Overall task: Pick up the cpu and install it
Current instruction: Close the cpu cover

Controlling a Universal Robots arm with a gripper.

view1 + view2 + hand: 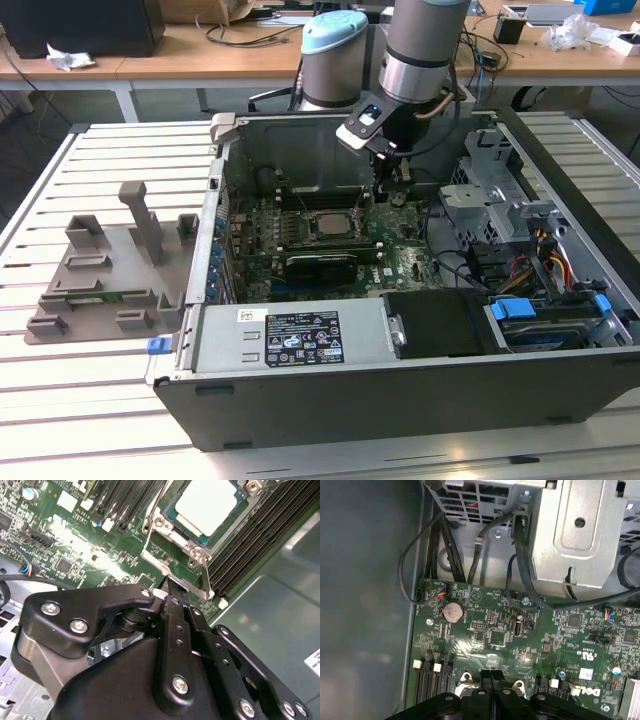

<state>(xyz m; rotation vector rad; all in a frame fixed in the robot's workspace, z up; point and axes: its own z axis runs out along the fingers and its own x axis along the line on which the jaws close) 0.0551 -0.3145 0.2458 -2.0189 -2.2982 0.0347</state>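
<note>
The cpu (328, 223) lies flat in the motherboard socket inside the open computer case, silvery top up; in the second wrist view the cpu (206, 504) sits within the socket's metal frame (172, 540). My gripper (362, 205) hangs inside the case just to the exterior view's right of the socket. Its fingers are pressed together with nothing between them. In the second wrist view the gripper (169, 585) tip is at the edge of the socket frame, close to a thin metal lever (205, 577). In the first wrist view the gripper (491, 675) points down at the green board.
A grey plastic holder tray (100, 270) stands on the slatted table at the exterior view's left. Inside the case are memory slots (250, 535), a drive cage (500, 200), cables (445, 540) and a black power supply cover (440, 322).
</note>
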